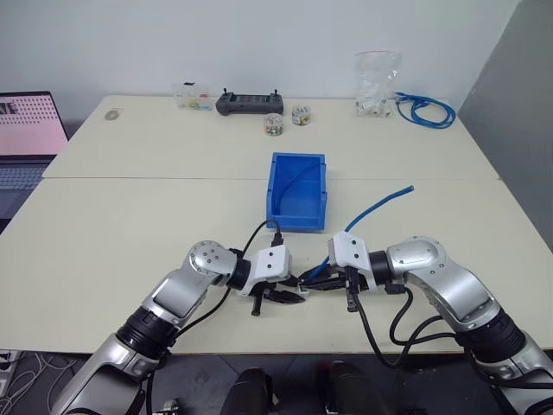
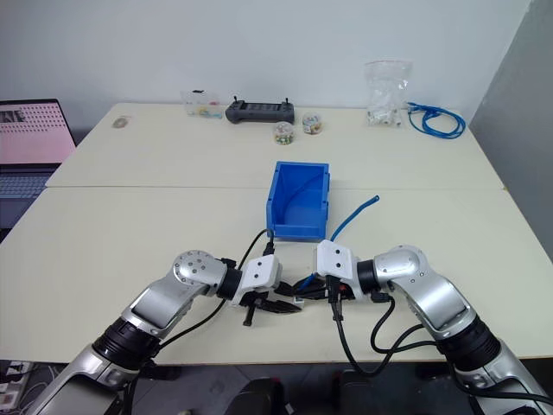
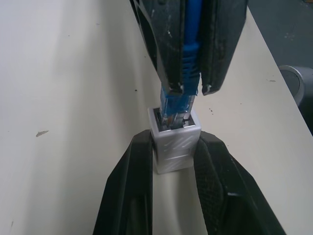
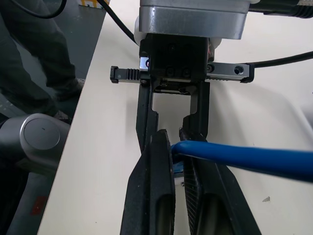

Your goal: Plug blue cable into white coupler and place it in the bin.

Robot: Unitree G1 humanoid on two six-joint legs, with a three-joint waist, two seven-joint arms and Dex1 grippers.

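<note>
Near the table's front edge my two grippers meet tip to tip. The left gripper is shut on the white coupler, a small ribbed block with its socket facing the other hand. The right gripper is shut on the blue cable just behind its clear plug. The plug's tip sits in the coupler's socket. From the right gripper the cable arcs up and back to the right, its far end lifted off the table. The blue bin stands just behind the grippers, at mid-table.
Along the table's back edge are a small clear box, a black controller, two little jars, a clear bag of white pieces and a coiled blue cable bundle. A laptop sits at far left.
</note>
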